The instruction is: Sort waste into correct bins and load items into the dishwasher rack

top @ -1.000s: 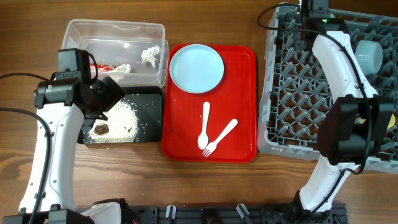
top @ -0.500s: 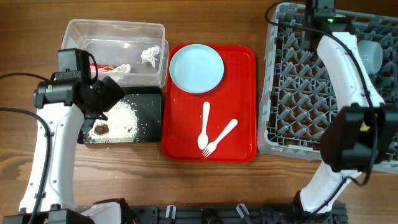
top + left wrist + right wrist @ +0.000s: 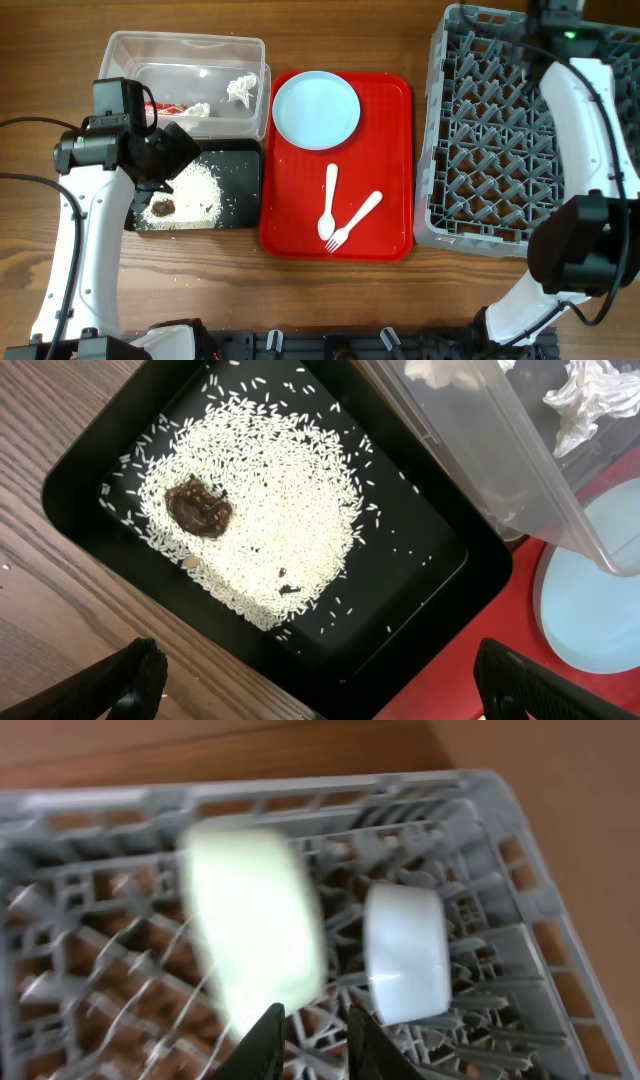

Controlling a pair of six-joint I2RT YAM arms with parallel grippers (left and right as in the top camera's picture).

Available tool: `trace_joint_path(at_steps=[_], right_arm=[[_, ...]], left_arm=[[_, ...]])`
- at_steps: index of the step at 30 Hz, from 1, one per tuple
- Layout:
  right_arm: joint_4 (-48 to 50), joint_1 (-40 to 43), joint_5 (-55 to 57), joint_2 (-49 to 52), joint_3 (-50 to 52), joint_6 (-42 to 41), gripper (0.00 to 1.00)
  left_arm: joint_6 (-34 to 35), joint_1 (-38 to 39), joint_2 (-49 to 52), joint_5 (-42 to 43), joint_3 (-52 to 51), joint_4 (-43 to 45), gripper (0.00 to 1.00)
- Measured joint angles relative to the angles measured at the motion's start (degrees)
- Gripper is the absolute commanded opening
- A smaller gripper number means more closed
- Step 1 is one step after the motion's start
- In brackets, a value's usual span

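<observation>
My left gripper (image 3: 168, 152) hovers open and empty over the black tray (image 3: 243, 152); its fingers stand wide apart in the left wrist view (image 3: 315, 675). The tray holds white rice grains (image 3: 270, 500) and a brown lump (image 3: 198, 507). The clear tub (image 3: 150, 50) holds tissue scraps (image 3: 242, 87) and the red wrapper (image 3: 166, 107). The light blue plate (image 3: 316, 110), white spoon (image 3: 329, 200) and fork (image 3: 355, 222) lie on the red tray. My right gripper (image 3: 315, 1040) is nearly shut and empty above the grey rack (image 3: 480, 150), near the pale green bowl (image 3: 255, 930) and light blue bowl (image 3: 405, 955). The yellow cup is out of view.
The red serving tray (image 3: 392, 100) lies between the black tray and the rack. My right arm (image 3: 585, 130) stretches along the rack's right side and covers the bowls in the overhead view. Wooden tabletop (image 3: 200, 290) runs along the front.
My right arm has swung to the right along the rack's far edge and now covers the light blue bowl in the overhead view. The left arm has not moved.
</observation>
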State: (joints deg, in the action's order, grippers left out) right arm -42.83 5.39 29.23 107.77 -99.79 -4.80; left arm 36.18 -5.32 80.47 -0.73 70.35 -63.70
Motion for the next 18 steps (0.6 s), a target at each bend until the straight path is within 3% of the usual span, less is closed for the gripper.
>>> trace_joint_path(at_steps=[12,18], right_arm=[[1.66,5.66,-5.35,2.91,0.00,-1.20,0.22],[2.21,6.08,-16.24,4.39,-0.02,4.50,0.24]], left_arm=[[0.00,0.00,0.00,0.00,0.00,0.02,1.00],[0.00,0.00,0.00,0.00,0.00,0.02,1.00]])
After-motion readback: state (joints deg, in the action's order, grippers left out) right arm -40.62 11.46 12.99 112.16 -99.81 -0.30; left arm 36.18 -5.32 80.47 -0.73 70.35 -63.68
